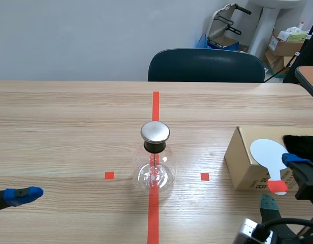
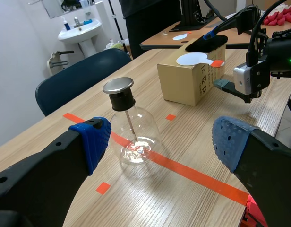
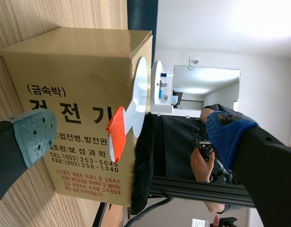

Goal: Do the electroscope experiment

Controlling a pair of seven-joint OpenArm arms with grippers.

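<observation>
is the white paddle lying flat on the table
No, the white paddle lies on top of the cardboard box, beside the black fur.

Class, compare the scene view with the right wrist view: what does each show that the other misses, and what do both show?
Only the scene view: the clear glass flask with a round metal cap, on the orange-red tape line. Only the right wrist view: a person's hand behind the brown cardboard box. Both: that box, the white round paddle with orange-red handle, the black furry cloth.
</observation>
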